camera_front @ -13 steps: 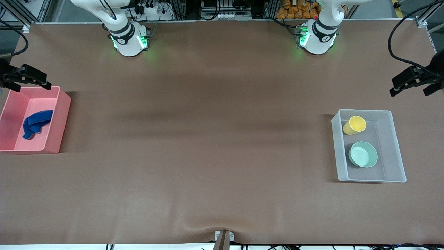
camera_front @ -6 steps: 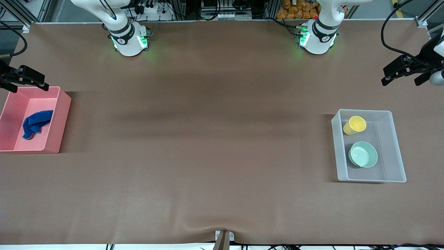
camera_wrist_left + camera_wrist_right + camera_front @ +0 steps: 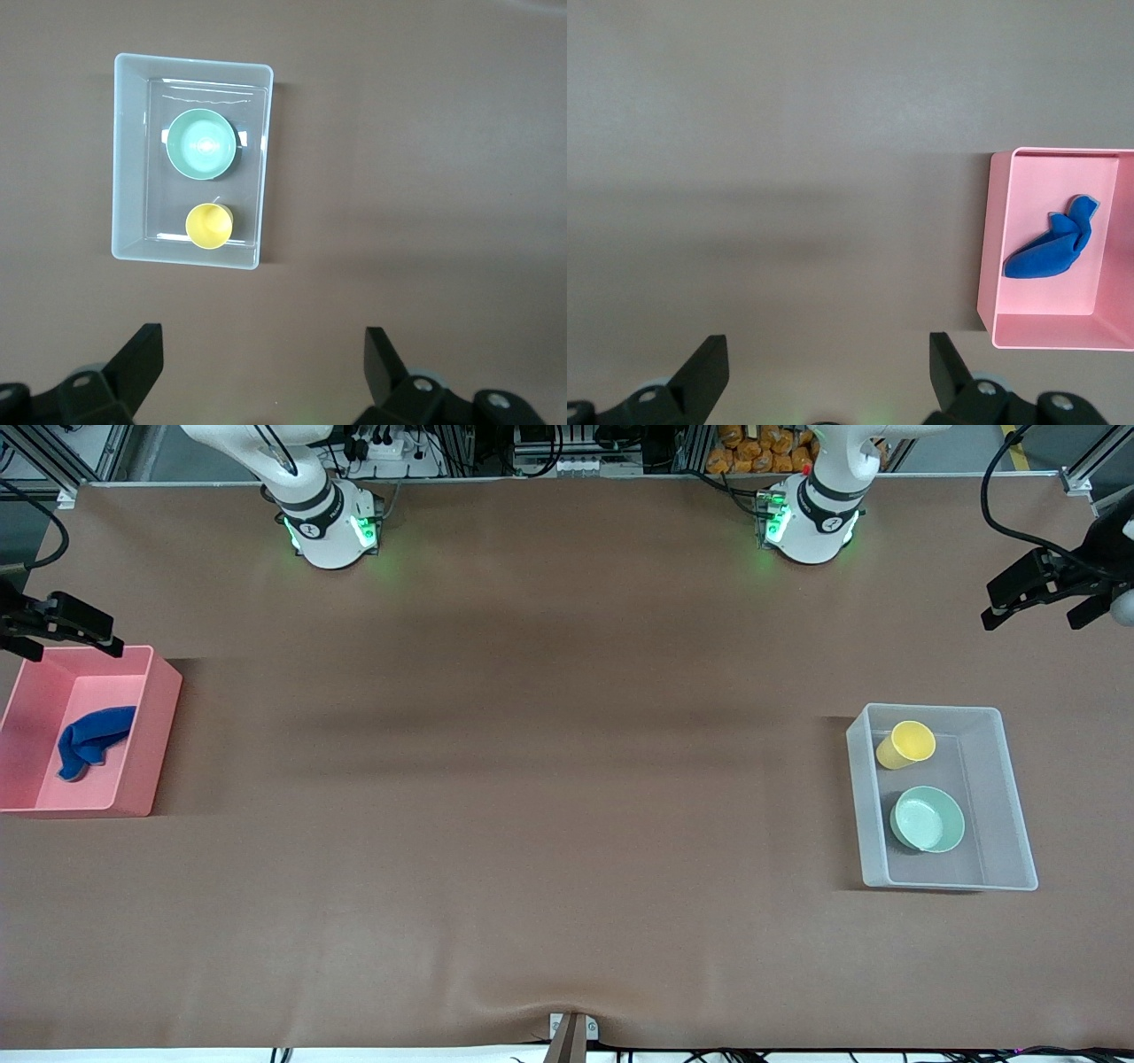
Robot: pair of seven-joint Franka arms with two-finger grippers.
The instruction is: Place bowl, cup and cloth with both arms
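The mint green bowl (image 3: 927,819) and the yellow cup (image 3: 905,744) sit in a clear plastic bin (image 3: 1010,806) toward the left arm's end of the table; both show in the left wrist view, bowl (image 3: 202,143) and cup (image 3: 209,227). The blue cloth (image 3: 89,740) lies crumpled in a pink bin (image 3: 151,726) at the right arm's end, and it shows in the right wrist view (image 3: 1052,250). My left gripper (image 3: 1032,602) is open and empty, high above the table's end. My right gripper (image 3: 62,633) is open and empty above the pink bin's edge.
The wide brown table mat (image 3: 532,779) lies between the two bins. The arm bases (image 3: 332,527) stand along the table's farther edge. A small bracket (image 3: 571,1032) sits at the near edge.
The left gripper has risen and drawn away from the clear bin toward the table's far edge. The right gripper has shifted slightly outward. Bowl, cup and cloth have not moved.
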